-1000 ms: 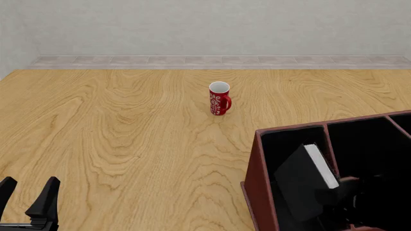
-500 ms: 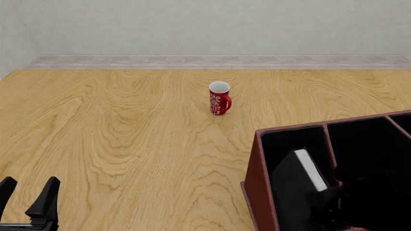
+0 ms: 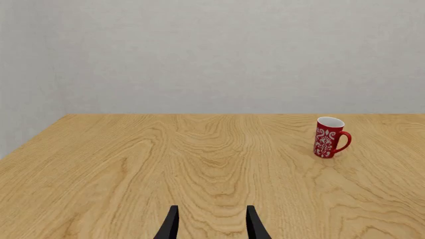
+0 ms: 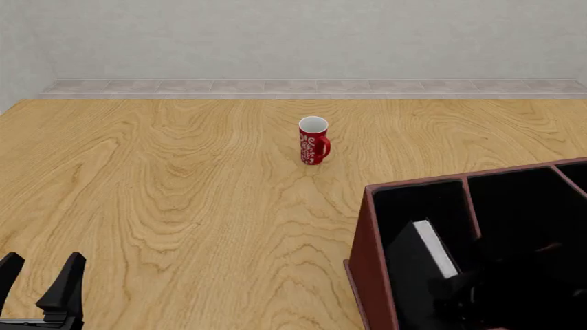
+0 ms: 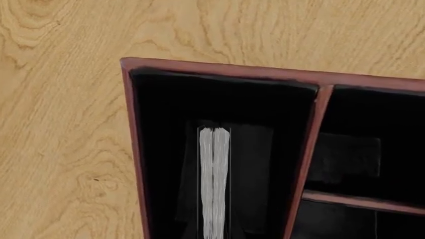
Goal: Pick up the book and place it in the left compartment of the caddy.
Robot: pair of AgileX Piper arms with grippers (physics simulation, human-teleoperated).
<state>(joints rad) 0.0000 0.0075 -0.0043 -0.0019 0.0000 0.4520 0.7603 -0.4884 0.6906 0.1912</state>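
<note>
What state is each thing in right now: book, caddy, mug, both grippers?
book: inside the left compartment, tilted, white page edges up.
caddy: upright on the table, open-topped.
red mug: upright on the table, apart from the caddy, untouched.
left gripper: open, holding nothing, low near the table's near edge.
right gripper: dark against the caddy's black interior; open or shut cannot be told.

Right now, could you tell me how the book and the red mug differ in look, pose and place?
The book is black with white page edges; the red mug is red with a white pattern and white inside. The book leans tilted inside the caddy, in its left compartment, while the mug stands upright on the bare table. Neither is held by the left gripper.
</note>
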